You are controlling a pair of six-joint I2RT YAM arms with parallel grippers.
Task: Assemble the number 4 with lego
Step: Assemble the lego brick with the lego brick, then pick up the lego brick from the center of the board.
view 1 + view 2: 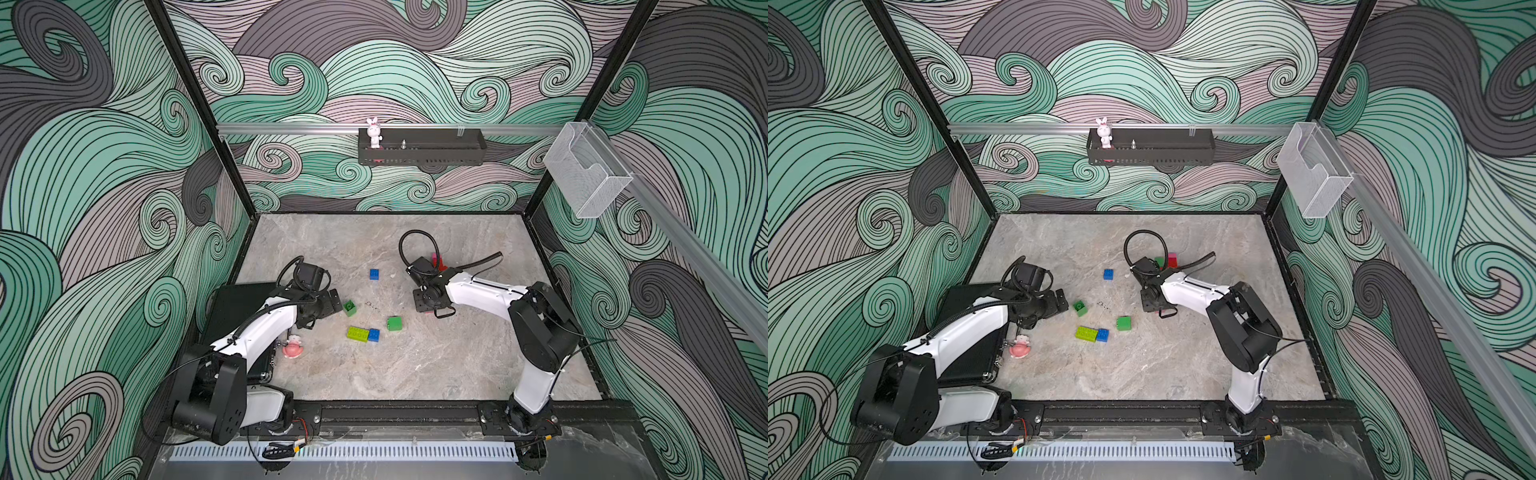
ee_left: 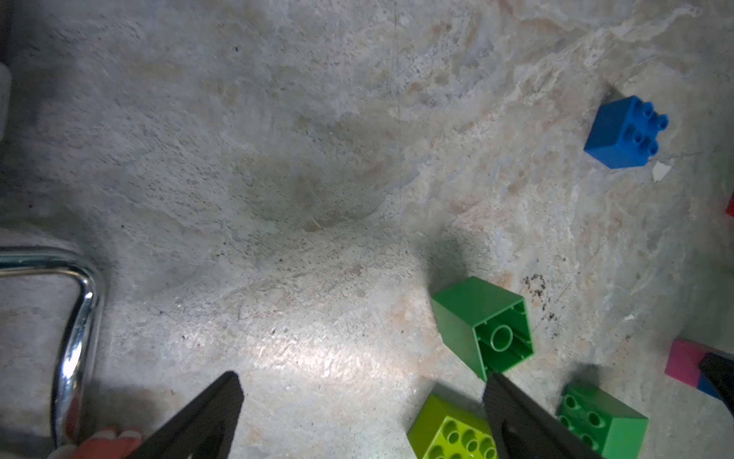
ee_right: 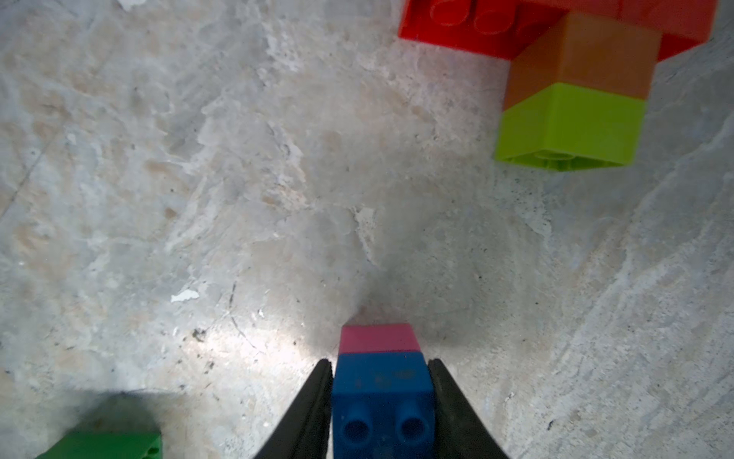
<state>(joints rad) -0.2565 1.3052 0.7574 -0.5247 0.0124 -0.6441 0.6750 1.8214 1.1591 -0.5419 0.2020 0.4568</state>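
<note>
**Right end effector** (image 3: 380,363): jaws partly closed, set beside both flanks of a blue-and-pink pair (image 3: 379,381), with the blue studs facing the wrist. I judge the pair loose between the opening jaws, low over the counter (image 3: 198,179).

**Left end effector** (image 2: 357,417): jaws at full spread, empty. A dark green brick (image 2: 482,326), tipped on its side, lies just ahead of one fingertip.

**Task's thing:** ahead of the right end effector and apart from it lies the part-built figure. It is a red brick (image 3: 476,24) with an orange brick (image 3: 584,55) and a lime brick (image 3: 572,127) joined in line.

**Step in hand, by my reading:** bring the pair to that figure. I would keep the pair square and check that studs meet sockets before pressing. I would push along the line of the bricks so the figure does not skate. The left arm is free to brace it.

**Surface:** grey, marbled, flat and scuffed. Between the two end effectors lie a loose blue brick (image 1: 374,274), a green brick (image 1: 395,323) and an oblong lime brick (image 1: 358,333).

**Room:** wave-patterned walls. Beyond both end effectors, a black shelf (image 1: 422,156) holds a rabbit figurine (image 1: 373,132).
</note>
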